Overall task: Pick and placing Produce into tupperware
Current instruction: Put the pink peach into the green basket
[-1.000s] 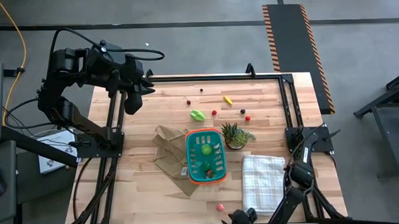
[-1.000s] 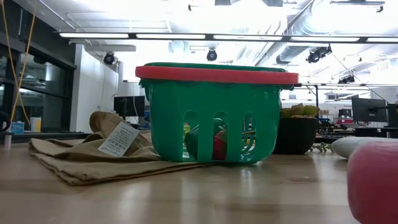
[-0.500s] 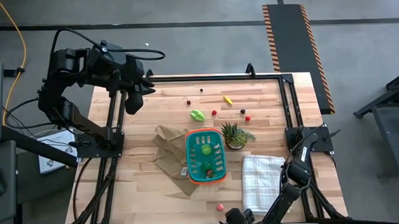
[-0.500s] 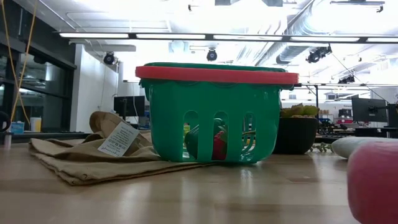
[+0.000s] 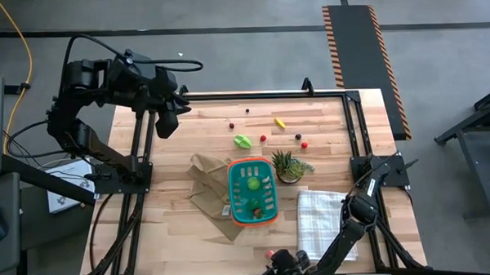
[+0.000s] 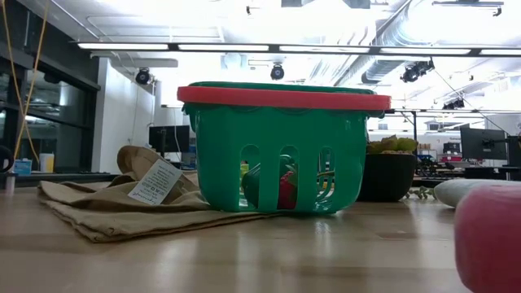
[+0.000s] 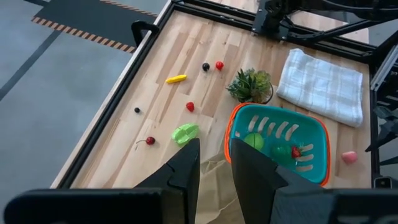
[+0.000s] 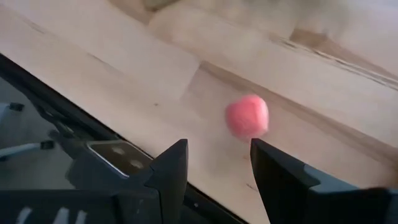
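Right gripper is seen at the bottom edge of the high view, low over the table's near edge, with its two fingers parted and nothing between them; a pink round piece lies on the wood just beyond the fingertips, not touched. Left gripper is held up at the upper left of the high view, over the table's far left corner, with only a narrow gap between its fingers and nothing held. In the middle of the high view the teal tupperware with its orange rim stands partly on a brown cloth, and a round green piece and a small red piece lie inside it. A potted plant stands just to its right, and a white checked cloth lies at the lower right. Above the container, loose on the wood, are seen a green leafy piece, a yellow piece, two red balls and, two dark berries and a cherry.
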`<state>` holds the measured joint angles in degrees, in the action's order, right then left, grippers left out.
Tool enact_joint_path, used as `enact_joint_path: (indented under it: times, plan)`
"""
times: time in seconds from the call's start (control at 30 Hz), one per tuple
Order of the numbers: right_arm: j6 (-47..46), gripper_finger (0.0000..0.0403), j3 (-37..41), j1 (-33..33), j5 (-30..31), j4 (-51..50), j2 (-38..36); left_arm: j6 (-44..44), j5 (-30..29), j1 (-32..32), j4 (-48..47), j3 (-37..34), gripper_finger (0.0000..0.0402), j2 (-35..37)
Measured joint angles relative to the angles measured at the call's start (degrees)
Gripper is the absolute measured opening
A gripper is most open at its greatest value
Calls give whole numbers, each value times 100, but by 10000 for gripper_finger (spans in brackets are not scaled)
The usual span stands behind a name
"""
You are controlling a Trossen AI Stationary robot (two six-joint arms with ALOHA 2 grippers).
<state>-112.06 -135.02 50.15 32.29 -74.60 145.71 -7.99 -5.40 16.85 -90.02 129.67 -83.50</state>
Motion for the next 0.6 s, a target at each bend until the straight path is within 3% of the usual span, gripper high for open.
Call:
enact_joint_path:
  times: [0.43,0.6]
  plan:
    - [528,168,4,-43,-379,-384,-9,-19,-21,0,0,0,81,1]
    - [880,186,7,-70,-390,-334,-11,-128,-21,1,0,0,81,0]
